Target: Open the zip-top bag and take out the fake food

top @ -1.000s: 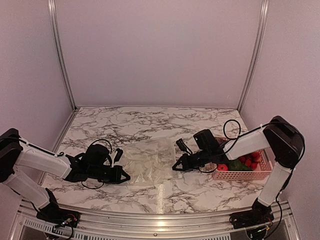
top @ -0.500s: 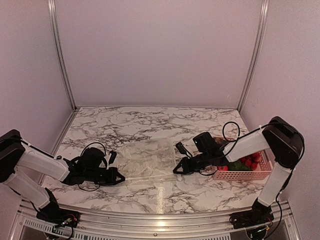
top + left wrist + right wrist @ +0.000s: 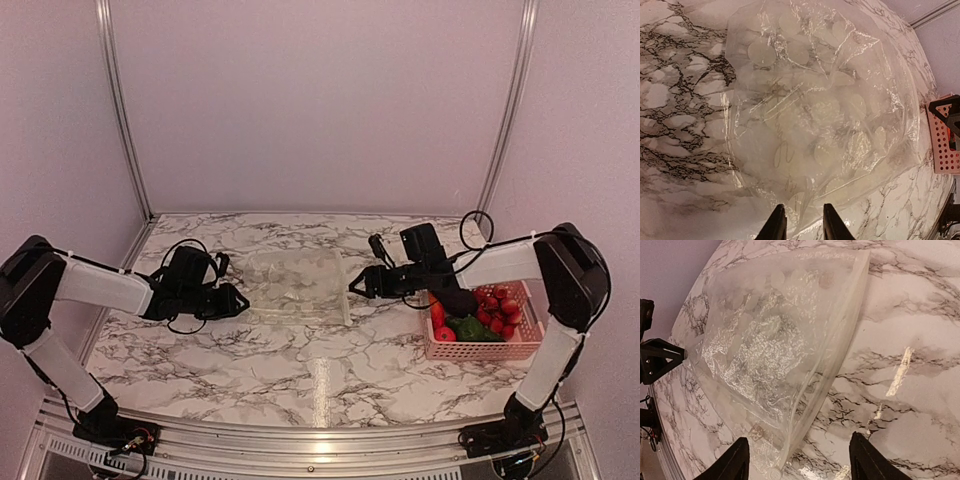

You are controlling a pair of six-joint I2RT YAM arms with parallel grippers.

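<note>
Wrap-up: seemingly emptied clear crinkly zip-top bag (image 3: 295,290), left gripper (image 3: 802,209) narrow round its edge, hold unclear, right gripper (image 3: 799,441) splayed; release next.

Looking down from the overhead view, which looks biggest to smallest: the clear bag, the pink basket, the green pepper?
1. The zip-top bag and pink basket look alike in size, so they are unranked.
2. The green pepper is clearly smallest.
</note>
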